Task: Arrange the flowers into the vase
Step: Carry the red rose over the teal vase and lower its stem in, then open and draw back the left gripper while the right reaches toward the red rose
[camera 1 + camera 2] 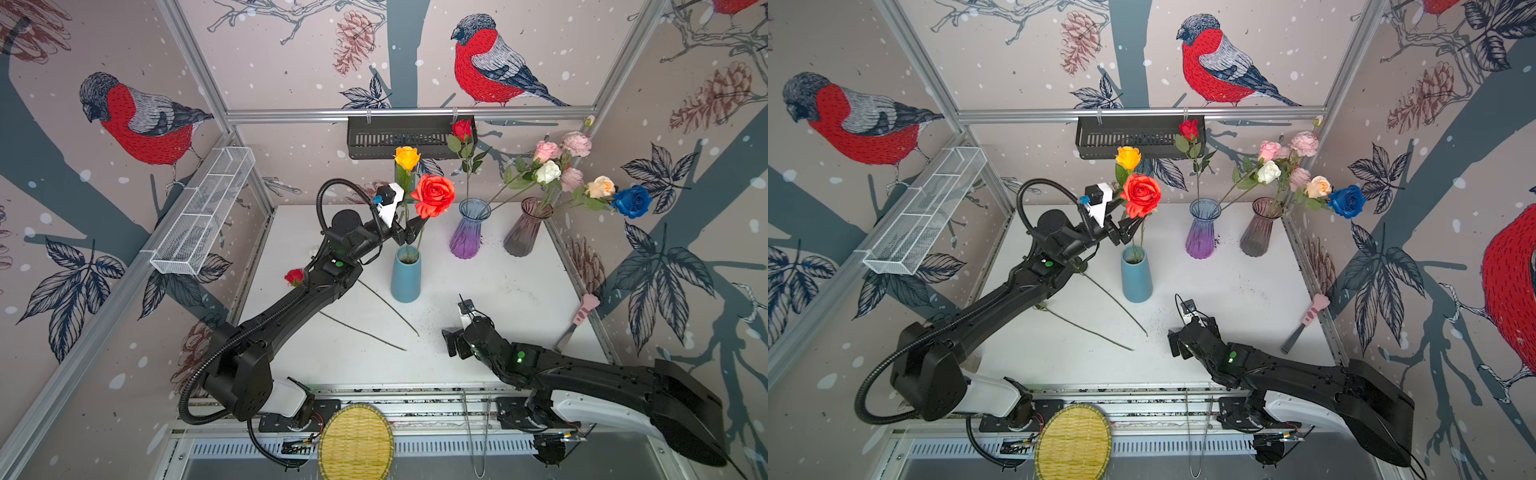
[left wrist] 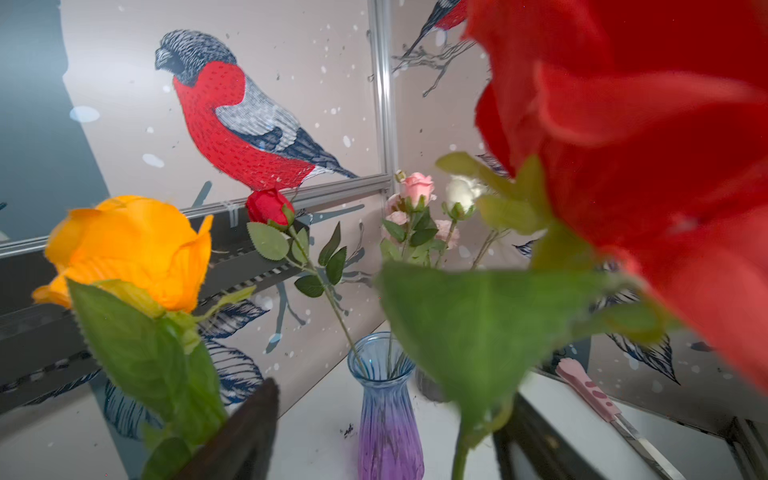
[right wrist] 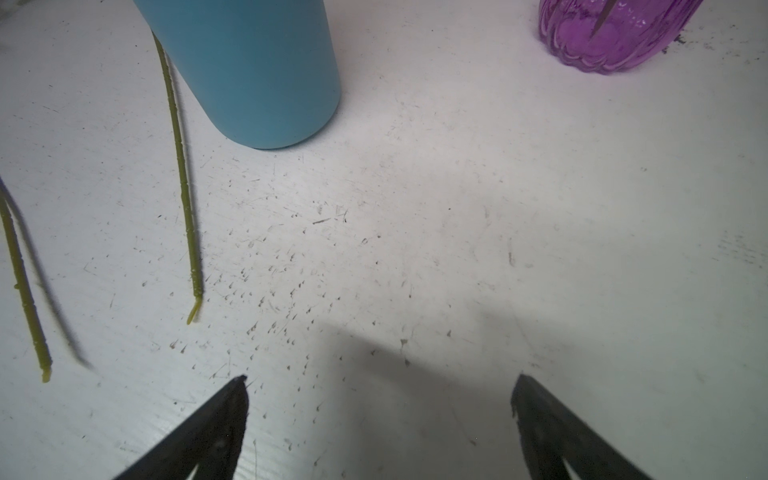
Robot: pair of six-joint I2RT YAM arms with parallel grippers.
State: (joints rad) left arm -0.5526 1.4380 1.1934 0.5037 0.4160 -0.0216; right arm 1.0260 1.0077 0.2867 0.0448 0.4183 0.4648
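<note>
Three vases stand on the white table (image 1: 498,291): a blue vase (image 1: 406,276) near the middle, a purple glass vase (image 1: 469,232) further back, and a smoky glass vase (image 1: 525,230) close to the right wall. Two flowers stand in the blue vase, a yellow-orange rose (image 1: 407,158) and a big red-orange rose (image 1: 433,195).

The left gripper (image 1: 415,230) is just above the mouth of this vase with its jaws apart. In the left wrist view the stem of the big rose rises between the two fingers (image 2: 245,432). Its bloom and leaf fill much of that view and hide the smoky vase.

A small red rose (image 1: 462,129) stands in the purple vase. A bunch of pink, white and peach blooms (image 1: 547,171) and a blue rose (image 1: 632,201) spreads above the two glass vases; I cannot tell for each stem which vase it enters.

Two more stems (image 1: 386,305) lie flat on the table in front of the blue vase. The left arm covers their upper parts, and only one red head (image 1: 294,276) shows.

The right gripper (image 3: 379,380) hangs low over a bare part of the table, jaws wide, nothing between them.

A black basket (image 1: 409,137) hangs on the back rail and a white wire basket (image 1: 203,212) on the left wall. A pink-handled tool (image 1: 582,316) lies at the right edge, and a woven tray (image 1: 355,442) is at the front. Any lettering on them is too small to read.
</note>
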